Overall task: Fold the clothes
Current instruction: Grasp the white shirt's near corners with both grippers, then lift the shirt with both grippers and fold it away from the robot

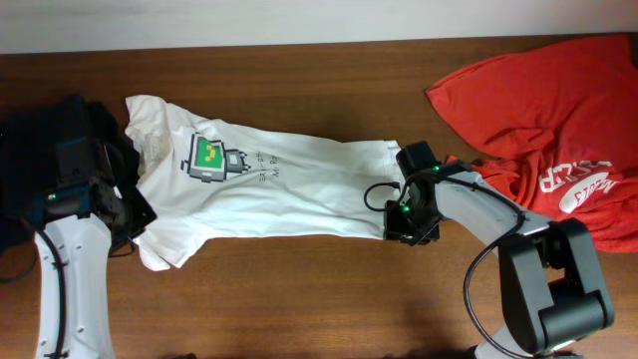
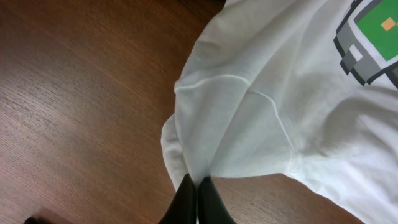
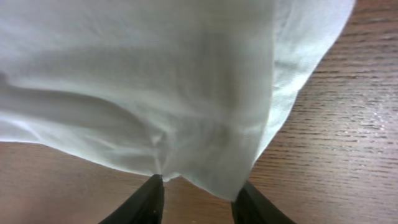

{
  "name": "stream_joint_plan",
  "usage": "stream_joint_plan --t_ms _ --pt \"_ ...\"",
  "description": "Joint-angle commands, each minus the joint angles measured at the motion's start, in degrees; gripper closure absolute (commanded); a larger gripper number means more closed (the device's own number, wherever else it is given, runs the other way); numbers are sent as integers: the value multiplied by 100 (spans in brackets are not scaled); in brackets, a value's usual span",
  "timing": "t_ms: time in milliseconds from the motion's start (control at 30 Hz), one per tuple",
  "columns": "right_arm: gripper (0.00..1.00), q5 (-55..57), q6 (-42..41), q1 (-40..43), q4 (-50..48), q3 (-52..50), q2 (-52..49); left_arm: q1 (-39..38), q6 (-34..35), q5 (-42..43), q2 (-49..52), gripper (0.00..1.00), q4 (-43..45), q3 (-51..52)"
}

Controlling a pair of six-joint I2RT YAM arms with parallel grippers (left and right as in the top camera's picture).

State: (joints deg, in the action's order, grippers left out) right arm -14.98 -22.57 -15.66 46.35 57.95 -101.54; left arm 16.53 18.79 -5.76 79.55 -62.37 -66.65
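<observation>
The white T-shirt (image 1: 284,189) lies stretched across the desk (image 1: 299,299), long axis left to right in the overhead view, collar leftward. The left gripper (image 2: 196,185), lower left, is pinched closed on its sleeve; the right gripper (image 3: 202,186), centre right, is closing astride the hem.

Soft, even light over my bench (image 1: 299,289).
From overhead the wood looks sharp and evenly lit, with a thin shadow along the near hem of the white T-shirt (image 1: 299,189). In my left wrist view the cloth is nearly washed out and my left fingers (image 2: 183,204) blur darkly. In my right, folds shade grey and the wood shows a pale sheen.
</observation>
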Motion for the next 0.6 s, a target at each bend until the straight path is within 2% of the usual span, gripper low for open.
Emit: stream_joint_plan --t_ms 0,33,67,233,333,367,400,467,567 --pt "60 302 -94 -50 -11 -44 -20 13 -85 42 -48 100 9 -13" --pt "52 326 -101 -50 -11 -44 -20 13 -85 44 -48 100 9 -13" --pt "49 415 -267 -50 -13 -55 -20 13 -85 44 -48 100 9 -13" --pt "49 514 -498 -50 -293 -260 -20 13 -85 44 -48 100 15 -13" --pt "63 514 -496 -52 -332 -337 -20 13 -85 44 -48 100 13 -13" --pt "82 514 -496 -50 -332 -337 -20 13 -85 44 -48 100 15 -13" --pt "96 514 -496 -50 -330 -337 -20 13 -85 42 -48 100 13 -13" --pt "96 516 -459 42 -103 -164 7 13 -85 57 -48 100 68 -15" --pt "96 542 372 887 1799 2428 262 13 -170 925 -50 100 975 -275"
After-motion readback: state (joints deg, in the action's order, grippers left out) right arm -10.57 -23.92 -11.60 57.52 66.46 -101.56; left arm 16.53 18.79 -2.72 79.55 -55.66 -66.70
